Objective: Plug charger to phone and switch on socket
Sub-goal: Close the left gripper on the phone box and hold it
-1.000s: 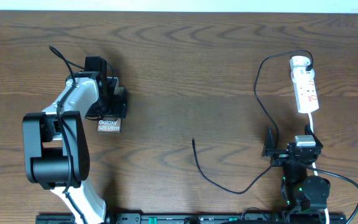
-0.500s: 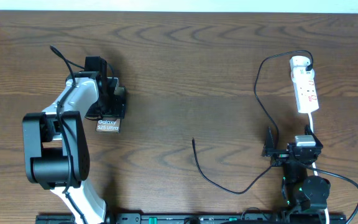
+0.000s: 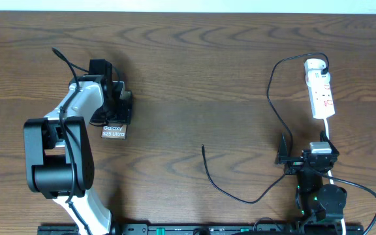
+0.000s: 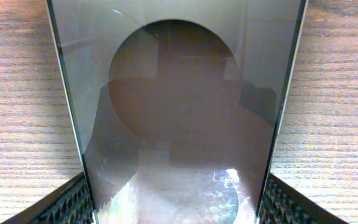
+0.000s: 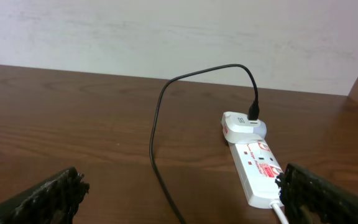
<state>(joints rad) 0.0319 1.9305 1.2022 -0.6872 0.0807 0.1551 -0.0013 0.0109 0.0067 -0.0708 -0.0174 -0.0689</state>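
**Phone gripped, nothing plugged in yet**

Overhead: your left gripper (image 3: 115, 111) clamps the phone (image 3: 113, 131) near the left edge, and the charger (image 3: 227, 189) tip lies loose mid-table.

Left wrist: pads (image 4: 70, 204) pinch both phone sides.

Right wrist: your right gripper (image 3: 284, 158) is spread and empty, facing the socket (image 5: 260, 168) by the far right corner.

Plugging and switching are both left to do.

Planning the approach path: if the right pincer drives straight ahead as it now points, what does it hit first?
The right pincer would likely pass above the charger cable, seen between its open fingers; the socket sits beyond, slightly right. Depth unclear.
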